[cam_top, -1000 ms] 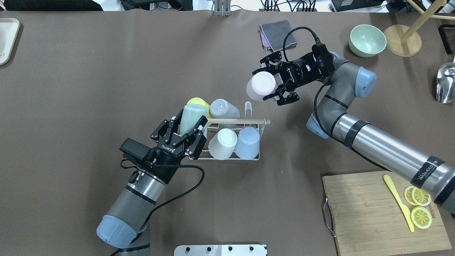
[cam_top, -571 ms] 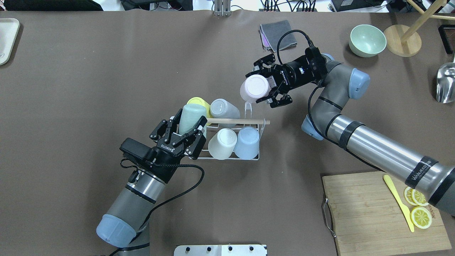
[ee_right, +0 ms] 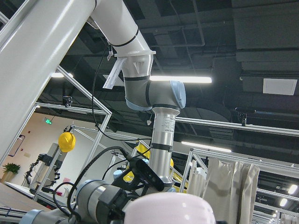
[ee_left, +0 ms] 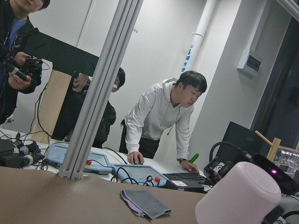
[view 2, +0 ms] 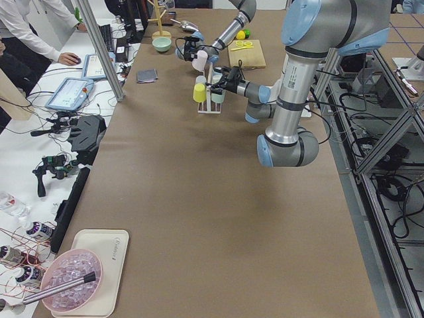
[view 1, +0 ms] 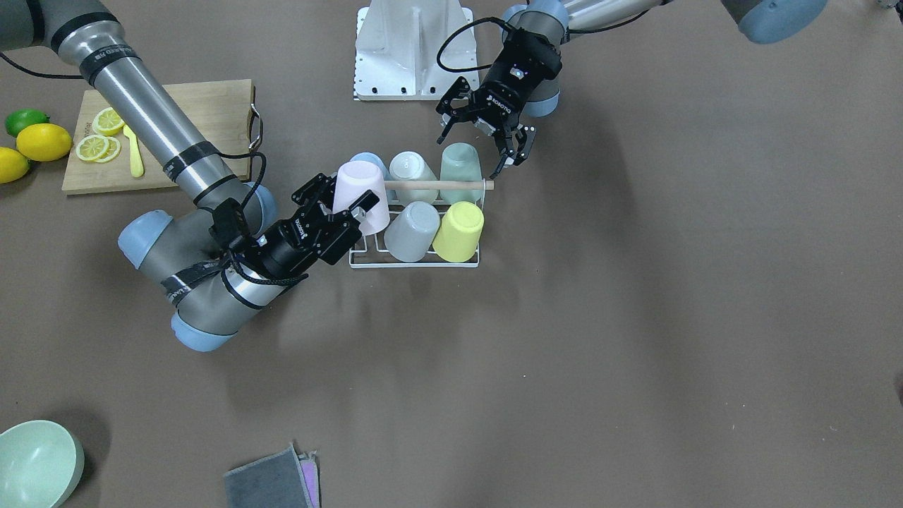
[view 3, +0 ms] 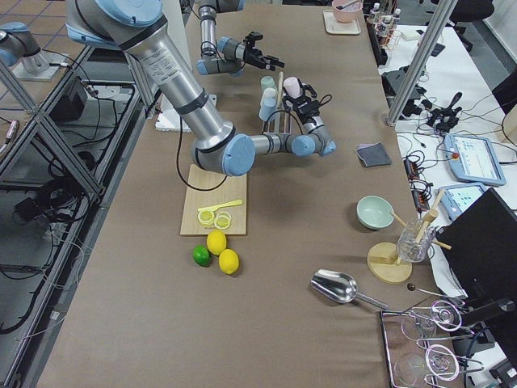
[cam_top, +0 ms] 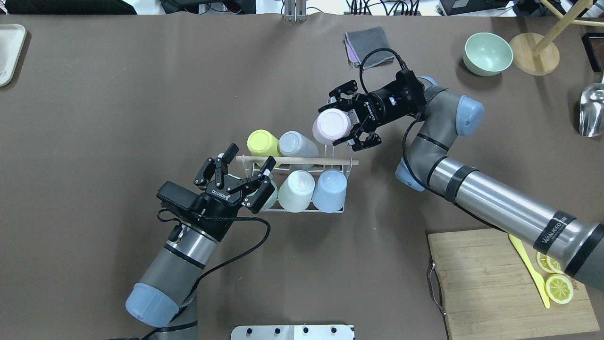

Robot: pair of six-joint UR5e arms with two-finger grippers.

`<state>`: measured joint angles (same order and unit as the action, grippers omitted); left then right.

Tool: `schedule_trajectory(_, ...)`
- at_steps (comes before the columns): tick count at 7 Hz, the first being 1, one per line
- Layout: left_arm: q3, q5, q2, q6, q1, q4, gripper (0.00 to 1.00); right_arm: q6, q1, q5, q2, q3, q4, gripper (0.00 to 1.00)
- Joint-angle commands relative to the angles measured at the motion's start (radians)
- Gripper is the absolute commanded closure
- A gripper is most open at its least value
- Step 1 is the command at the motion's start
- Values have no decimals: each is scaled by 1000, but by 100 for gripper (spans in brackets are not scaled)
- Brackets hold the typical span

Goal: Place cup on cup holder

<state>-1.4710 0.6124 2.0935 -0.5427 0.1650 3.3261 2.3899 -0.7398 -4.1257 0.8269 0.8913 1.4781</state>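
The cup holder (cam_top: 306, 161), a white wire rack with a wooden rod, stands mid-table; it also shows in the front view (view 1: 437, 185). Yellow (cam_top: 261, 141), grey (cam_top: 297, 144), cream (cam_top: 296, 189) and blue (cam_top: 329, 189) cups sit upside down on it. A mint green cup (view 1: 460, 164) sits on its near left slot. My left gripper (cam_top: 250, 158) is open just above that cup, not gripping it. My right gripper (cam_top: 336, 123) is shut on a pink cup (cam_top: 330, 126), held tilted over the rack's far right prong. I cannot tell whether it touches the prong.
A wooden cutting board (cam_top: 486, 283) with lemon slices and a yellow knife lies at the near right. A green bowl (cam_top: 488, 53), a wooden stand (cam_top: 533, 53), a metal scoop (cam_top: 592, 108) and a grey cloth (cam_top: 368, 45) lie at the far right. Operators stand beyond the table's far side.
My left gripper opened and let go of the mint green cup, which now rests on the rack. My right gripper carried the pink cup left and nearer, toward the rack's free prong.
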Motion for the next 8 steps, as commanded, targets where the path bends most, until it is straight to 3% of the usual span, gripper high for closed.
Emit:
schedule_trajectory(1, -37, 6, -19, 53, 77, -20, 2, 0, 13, 8, 0, 0, 2, 68)
schedule_trajectory(2, -41, 10, -21, 67, 161, -107, 2, 0, 14, 7, 1, 1, 2, 66)
schedule_trajectory(3, -42, 12, -23, 61, 247, -200, 2, -3, 16, 5, 3, 0, 2, 19)
schedule_trajectory(4, -43, 13, -24, 46, 330, -262, 2, -2, 14, 4, 5, 0, 4, 0)
schedule_trajectory(6, -42, 41, -82, -49, 485, -458, 2, -6, 1, -10, -2, 9, 10, 0)
schedule_trajectory(8, -37, 303, -145, -93, 652, -567, 2, -38, -29, -71, -17, 18, 21, 0)
